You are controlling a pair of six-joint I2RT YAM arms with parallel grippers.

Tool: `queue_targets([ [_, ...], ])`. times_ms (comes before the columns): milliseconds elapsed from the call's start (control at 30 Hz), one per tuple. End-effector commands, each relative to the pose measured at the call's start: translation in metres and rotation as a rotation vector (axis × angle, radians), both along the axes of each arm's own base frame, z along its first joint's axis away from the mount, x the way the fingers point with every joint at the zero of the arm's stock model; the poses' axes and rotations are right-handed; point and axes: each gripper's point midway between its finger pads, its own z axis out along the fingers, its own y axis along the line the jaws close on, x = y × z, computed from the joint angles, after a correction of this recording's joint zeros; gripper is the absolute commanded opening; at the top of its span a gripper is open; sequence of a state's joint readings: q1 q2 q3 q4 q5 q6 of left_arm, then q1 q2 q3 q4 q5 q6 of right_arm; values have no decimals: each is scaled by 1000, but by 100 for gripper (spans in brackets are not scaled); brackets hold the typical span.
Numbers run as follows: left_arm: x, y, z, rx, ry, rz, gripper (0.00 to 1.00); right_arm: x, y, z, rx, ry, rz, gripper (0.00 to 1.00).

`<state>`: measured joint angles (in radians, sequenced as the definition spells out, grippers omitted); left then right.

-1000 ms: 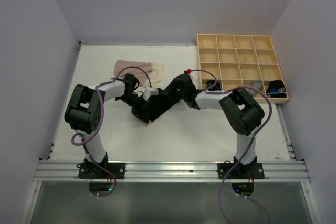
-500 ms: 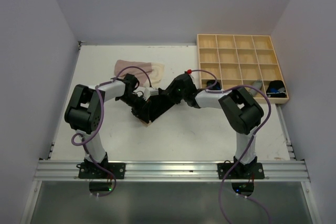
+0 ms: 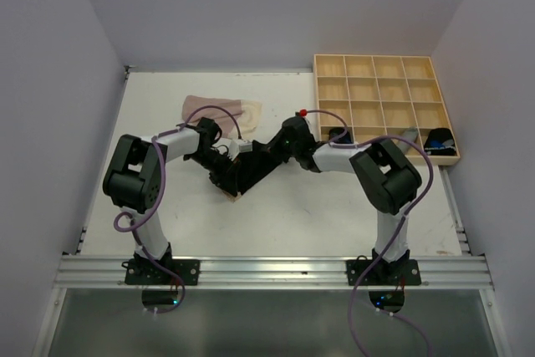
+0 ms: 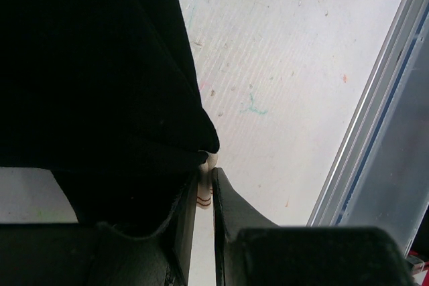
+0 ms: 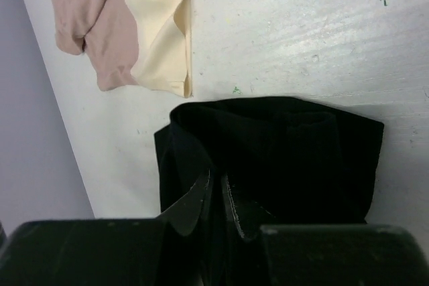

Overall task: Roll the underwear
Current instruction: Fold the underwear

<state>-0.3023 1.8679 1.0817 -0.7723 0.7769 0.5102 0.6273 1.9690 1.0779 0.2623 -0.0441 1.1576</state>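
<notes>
Right wrist view: right gripper (image 5: 214,189) jaws nearly together, pinching the black underwear (image 5: 295,159) directly beneath them. It is folded, not yet rolled. Left gripper (image 4: 209,179) clamps the same garment. Beige-pink underwear (image 5: 114,25) lies beyond the claw, unrolled.

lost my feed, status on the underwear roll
Left tool shut on black cloth underwear edge. Right tool pinching the same garment. Pale beige-pink cloth garment lies apart, not in the way.

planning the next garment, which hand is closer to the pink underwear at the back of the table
Right. Both grip the black underwear: the right hand from the side facing the pink underwear, the left hand from the opposite side, toward the bases.
</notes>
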Motion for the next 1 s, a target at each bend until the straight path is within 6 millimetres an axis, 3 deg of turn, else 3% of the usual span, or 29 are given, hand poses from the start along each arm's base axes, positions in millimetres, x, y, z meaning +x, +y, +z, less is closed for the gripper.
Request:
queue_targets([
  [0,-10,31,-41,185,2,-55,20,12,-5,52,41,-126,-20,10],
  [200,-11,31,-40,186,1,-58,20,8,-17,74,-6,-156,-24,0],
  [300,-11,31,-41,189,6,-59,20,5,-25,74,-46,-146,-33,0],
  [600,-13,32,-40,191,8,-63,20,-10,-43,30,-118,-47,-45,0],
  [967,-16,35,-40,201,6,-70,20,-9,-51,-17,-193,23,-45,0],
])
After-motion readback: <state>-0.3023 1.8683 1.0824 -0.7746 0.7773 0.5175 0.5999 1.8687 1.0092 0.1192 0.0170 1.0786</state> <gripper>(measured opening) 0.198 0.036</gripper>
